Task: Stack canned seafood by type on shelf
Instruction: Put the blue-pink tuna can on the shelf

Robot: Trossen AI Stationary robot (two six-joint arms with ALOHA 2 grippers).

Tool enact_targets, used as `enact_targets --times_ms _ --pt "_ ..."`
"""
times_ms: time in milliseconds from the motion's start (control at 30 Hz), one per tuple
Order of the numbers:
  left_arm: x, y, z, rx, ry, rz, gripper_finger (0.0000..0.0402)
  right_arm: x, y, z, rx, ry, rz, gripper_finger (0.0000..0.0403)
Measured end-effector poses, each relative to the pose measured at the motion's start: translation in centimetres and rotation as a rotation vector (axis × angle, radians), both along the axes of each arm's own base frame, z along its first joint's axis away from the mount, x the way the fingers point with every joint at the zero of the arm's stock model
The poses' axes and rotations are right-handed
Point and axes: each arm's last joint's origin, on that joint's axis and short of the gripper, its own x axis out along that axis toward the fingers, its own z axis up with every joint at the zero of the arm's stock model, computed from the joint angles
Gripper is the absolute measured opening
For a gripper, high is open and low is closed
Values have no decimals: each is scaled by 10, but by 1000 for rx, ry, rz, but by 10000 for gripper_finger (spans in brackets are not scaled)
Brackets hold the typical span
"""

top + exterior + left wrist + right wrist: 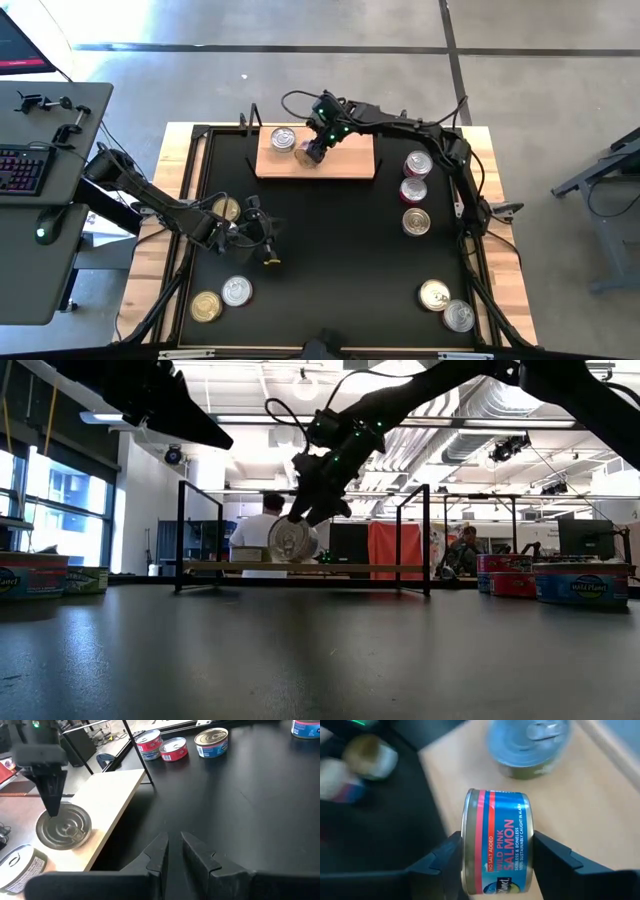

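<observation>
High view: the right gripper [312, 150] hangs over the flat light-brown wooden shelf [350, 158] at the table's far side, just beside a silver-lidded round tin [283, 139] lying on the board. The left gripper [262, 232] waits over the black tabletop [330, 250], near a gold-lidded tin [227, 209].

Low view: the right gripper [305, 510] carries a tin turned on edge [292, 540], its shiny end facing the camera, between the shelf's black uprights [426, 540].

Left wrist view: the left arm's dark fingers [157, 855] stand nearly closed with nothing between them; the tilted tin's lid [65, 826] shows over the shelf board.

Right wrist view: the two fingers [445, 862] press on the flat ends of a blue-and-pink labelled salmon tin [497, 842], holding it on its side above the shelf, with the other tin [530, 745] beyond.
</observation>
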Motion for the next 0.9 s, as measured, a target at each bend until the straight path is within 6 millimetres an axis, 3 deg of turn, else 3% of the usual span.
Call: enact_targets --times_ms 167,300,500,667,900 --pt "0 0 0 -1 0 0 39 -7 -14 0 112 -66 -7 181" --pt "0 0 0 -2 -2 0 39 -12 -20 -13 172 -77 -16 181" --pt "0 0 0 -1 -2 0 39 -14 -21 -38 348 -233 62 181" --pt "0 0 0 -1 -2 0 39 -19 -22 -51 388 -234 50 181" --pt "0 0 0 -1 -2 0 39 -20 -25 -51 361 -243 47 200"
